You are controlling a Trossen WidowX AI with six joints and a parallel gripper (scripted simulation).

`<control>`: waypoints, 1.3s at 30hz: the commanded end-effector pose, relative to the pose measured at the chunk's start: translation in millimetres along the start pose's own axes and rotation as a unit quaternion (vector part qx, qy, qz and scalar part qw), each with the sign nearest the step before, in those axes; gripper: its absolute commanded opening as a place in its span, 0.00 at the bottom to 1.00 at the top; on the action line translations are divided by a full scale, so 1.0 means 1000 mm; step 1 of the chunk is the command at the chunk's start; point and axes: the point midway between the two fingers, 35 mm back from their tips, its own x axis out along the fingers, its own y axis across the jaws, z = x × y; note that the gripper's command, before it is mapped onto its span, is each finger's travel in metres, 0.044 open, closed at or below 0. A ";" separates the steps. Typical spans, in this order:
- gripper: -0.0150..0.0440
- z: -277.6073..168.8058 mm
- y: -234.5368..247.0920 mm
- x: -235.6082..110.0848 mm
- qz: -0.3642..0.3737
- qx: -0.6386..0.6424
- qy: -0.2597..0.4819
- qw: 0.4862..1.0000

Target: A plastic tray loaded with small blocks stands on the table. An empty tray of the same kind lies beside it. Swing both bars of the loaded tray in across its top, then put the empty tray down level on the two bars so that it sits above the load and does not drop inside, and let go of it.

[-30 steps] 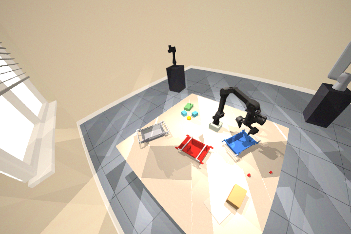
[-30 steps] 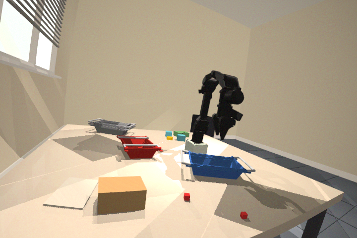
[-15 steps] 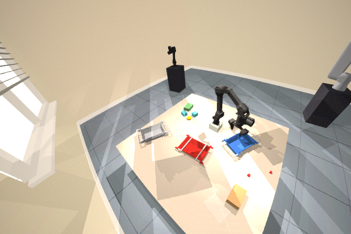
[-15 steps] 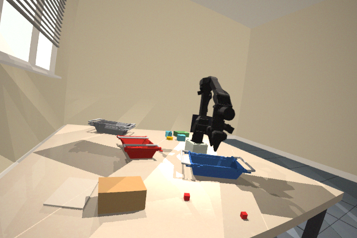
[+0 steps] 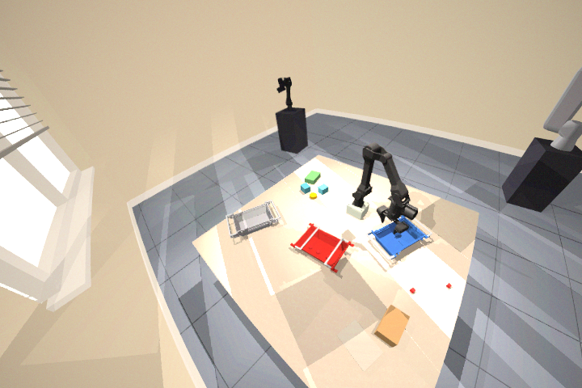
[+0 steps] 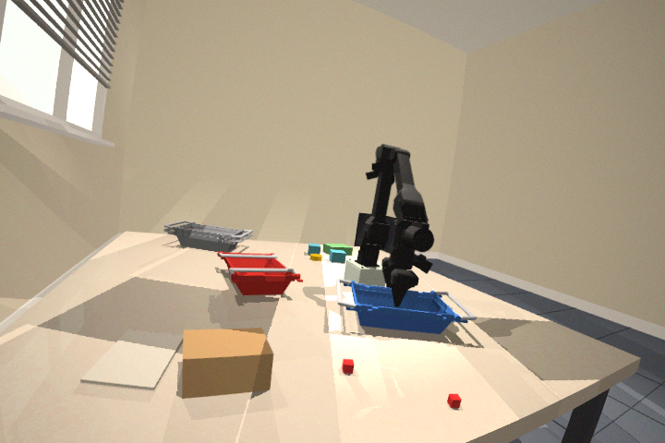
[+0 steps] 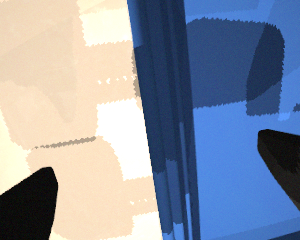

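Note:
The red tray (image 5: pixel 342 250) (image 6: pixel 259 284) with small red blocks inside stands mid-table; its two white bars (image 5: pixel 306 238) (image 6: pixel 262 270) lie across it near its ends. The empty blue tray (image 5: pixel 390 241) (image 6: pixel 406 318) (image 7: pixel 230 180) stands to its right, its wire bars out over its ends. My gripper (image 5: pixel 399 227) (image 6: pixel 397 301) (image 7: pixel 158 158) is open and low over the blue tray. In the wrist view one finger is outside the tray's long wall and the other is inside it. The fingers stand apart from the wall, and nothing is held.
A grey tray (image 5: pixel 252 219) (image 6: pixel 208 234) stands at the far left. A brown box (image 5: pixel 392 324) (image 6: pixel 223 360) and two loose red cubes (image 5: pixel 412 289) (image 6: pixel 347 365) lie near the front. Coloured blocks (image 5: pixel 312 177) (image 6: pixel 337 247) lie behind the arm's base (image 5: pixel 357 209) (image 6: pixel 363 271).

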 end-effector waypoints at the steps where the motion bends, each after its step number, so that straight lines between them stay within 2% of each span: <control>1: 1.00 -0.002 0.003 0.015 0.002 0.001 0.004 1.000; 6: 1.00 -0.002 0.003 0.016 0.002 0.001 0.004 1.000; 19: 0.68 -0.002 0.003 0.016 0.002 0.001 0.004 1.000; 39: 0.45 -0.002 0.003 0.016 0.002 0.001 0.004 1.000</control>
